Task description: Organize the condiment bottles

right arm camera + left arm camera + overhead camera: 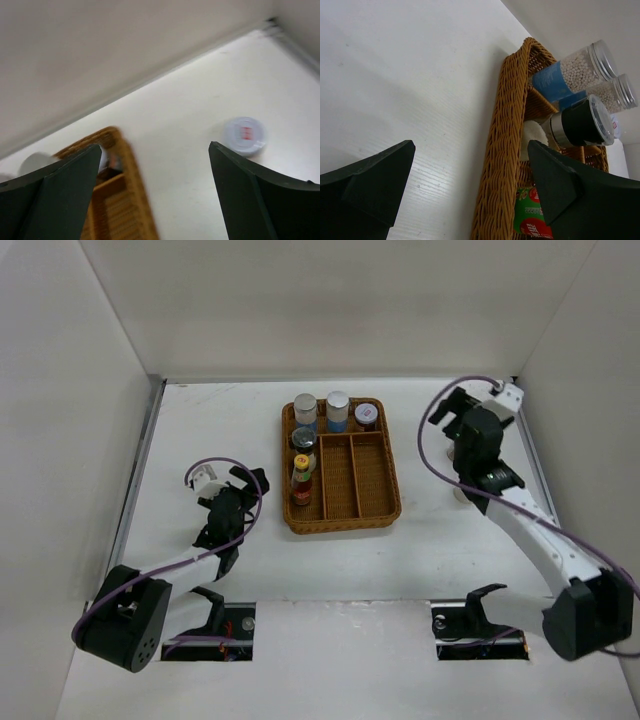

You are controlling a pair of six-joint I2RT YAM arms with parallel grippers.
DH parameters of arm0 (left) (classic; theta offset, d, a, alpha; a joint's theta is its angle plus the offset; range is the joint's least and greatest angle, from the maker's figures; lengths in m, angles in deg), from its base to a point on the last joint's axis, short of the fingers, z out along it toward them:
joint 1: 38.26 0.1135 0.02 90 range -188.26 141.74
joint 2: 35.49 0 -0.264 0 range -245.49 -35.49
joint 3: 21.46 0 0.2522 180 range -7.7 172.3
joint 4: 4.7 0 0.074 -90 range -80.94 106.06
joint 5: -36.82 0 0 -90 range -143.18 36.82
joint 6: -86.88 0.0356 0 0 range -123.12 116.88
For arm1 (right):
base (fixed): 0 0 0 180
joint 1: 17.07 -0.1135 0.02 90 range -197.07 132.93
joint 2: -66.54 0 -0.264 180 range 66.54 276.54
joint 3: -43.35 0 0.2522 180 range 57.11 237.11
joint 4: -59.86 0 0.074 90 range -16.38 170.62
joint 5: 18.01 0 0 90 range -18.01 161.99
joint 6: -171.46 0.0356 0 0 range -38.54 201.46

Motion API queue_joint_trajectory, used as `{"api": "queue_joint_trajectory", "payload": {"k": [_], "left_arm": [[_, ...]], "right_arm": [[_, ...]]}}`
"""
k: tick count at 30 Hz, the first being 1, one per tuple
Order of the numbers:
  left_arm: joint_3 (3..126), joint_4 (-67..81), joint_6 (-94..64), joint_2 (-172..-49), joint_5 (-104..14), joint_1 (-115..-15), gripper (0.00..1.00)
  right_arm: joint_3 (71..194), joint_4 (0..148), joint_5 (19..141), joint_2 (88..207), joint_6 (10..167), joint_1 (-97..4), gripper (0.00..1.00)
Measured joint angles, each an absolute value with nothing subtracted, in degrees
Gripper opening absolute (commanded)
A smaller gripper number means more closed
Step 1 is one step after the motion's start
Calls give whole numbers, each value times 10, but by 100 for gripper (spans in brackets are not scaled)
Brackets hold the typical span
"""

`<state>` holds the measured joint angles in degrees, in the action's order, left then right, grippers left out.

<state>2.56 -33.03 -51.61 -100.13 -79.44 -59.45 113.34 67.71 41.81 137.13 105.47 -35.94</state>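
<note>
The condiment bottles (337, 412) stand upright in the tray (340, 524), with mixed caps; left fingers (370, 185) and right fingers (55, 195) wide, empty.

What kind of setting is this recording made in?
Probably a lab test cell, not a kitchen: plain white walls box in a white table, two robot arms sit at its near edge, and a wicker tray of condiment bottles looks staged.

A lab test cell: white walls (300, 300) enclosing a robot table (220, 430).
</note>
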Motion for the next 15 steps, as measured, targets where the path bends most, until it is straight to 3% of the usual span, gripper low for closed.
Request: {"api": "queue_joint_trajectory", "payload": {"k": [6,15], "left_arm": [[26,-332,-516,-1001,-795,-602,100],[26,-332,-516,-996,-795,-604,100]], "right_arm": [[1020,734,291,1284,1083,-326,100],[980,800,273,1304,1108,-297,100]]}}
